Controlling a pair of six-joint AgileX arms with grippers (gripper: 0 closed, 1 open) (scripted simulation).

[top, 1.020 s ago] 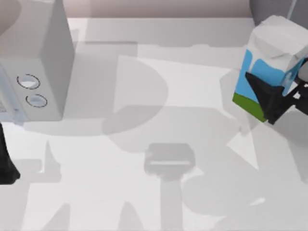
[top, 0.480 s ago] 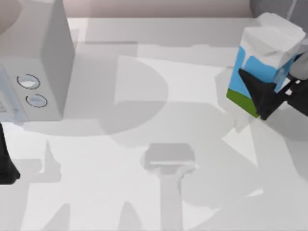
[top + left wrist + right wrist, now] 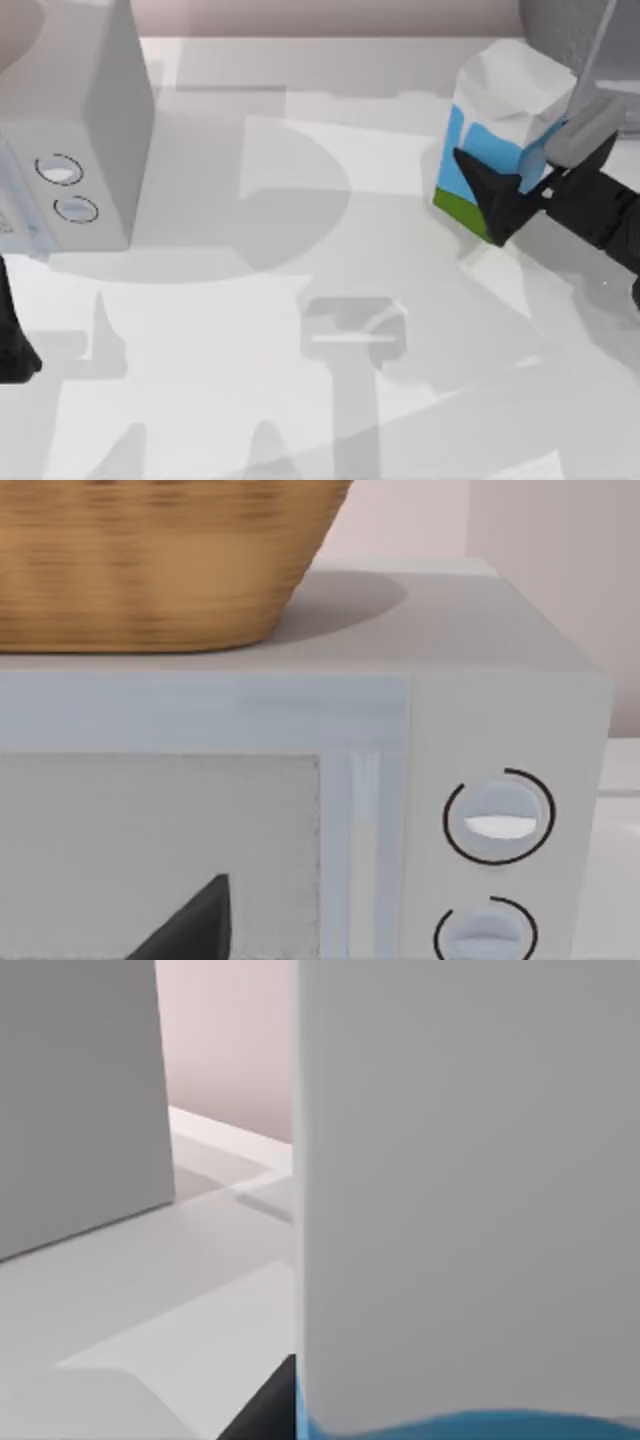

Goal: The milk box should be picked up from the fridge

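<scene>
1. Black fingers [image 3: 487, 182] of the right gripper [image 3: 520, 195] pinch the milk box [image 3: 497, 125] from its side, at the upper right of the top view.
2. The carton is tilted, its white gable toward the frame's top and its green band lowest, held above the white table [image 3: 300, 400].
3. The fridge [image 3: 560, 25] fills the upper right corner, just beside the carton.
4. At the left edge, the left gripper [image 3: 190, 930] faces the light grey box with two round dials [image 3: 70, 120]; whether its fingers are spread cannot be told.
5. A woven basket [image 3: 150, 560] sits on that box.

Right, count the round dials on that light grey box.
2. Both sit on the light grey box at the table's left: upper dial, lower dial just below it.
</scene>
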